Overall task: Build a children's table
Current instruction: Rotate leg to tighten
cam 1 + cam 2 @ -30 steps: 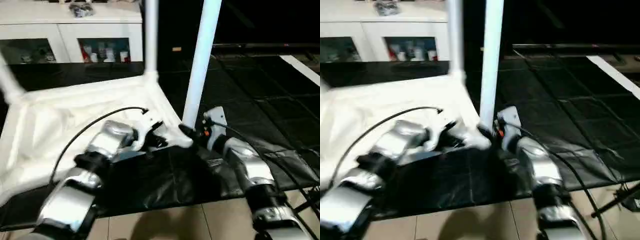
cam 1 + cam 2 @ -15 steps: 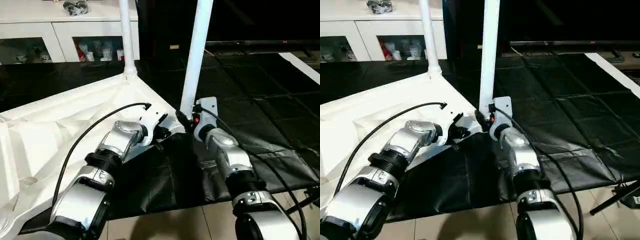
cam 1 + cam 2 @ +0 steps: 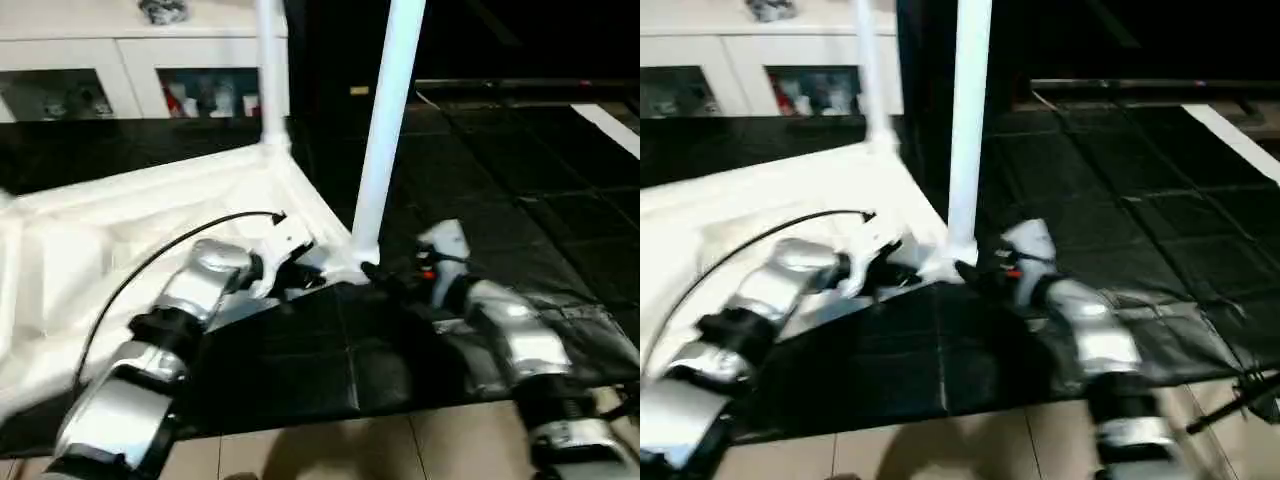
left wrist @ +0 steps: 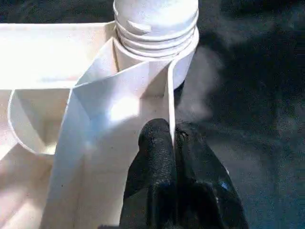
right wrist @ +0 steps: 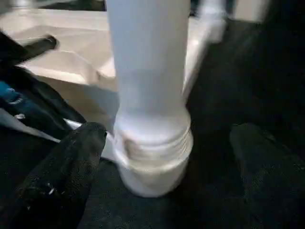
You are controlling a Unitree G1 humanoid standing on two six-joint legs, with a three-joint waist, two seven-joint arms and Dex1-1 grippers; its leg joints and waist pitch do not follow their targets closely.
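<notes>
Near leg [image 3: 385,130] half-threaded in corner socket [image 5: 152,162], right gripper [image 5: 167,157] spread apart around it, left gripper [image 4: 171,143] pinching tabletop rim [image 4: 169,95]: risks toppling or cross-threading if nudged.

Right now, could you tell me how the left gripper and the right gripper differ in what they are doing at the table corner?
The left gripper is shut, its fingers pinching the thin rim of the tabletop; the right gripper is open, its fingers standing apart on either side of the near leg without clamping it. The left gripper holds a flat wall, while the right brackets a round, threaded leg base. Both work at the same corner socket.
</notes>
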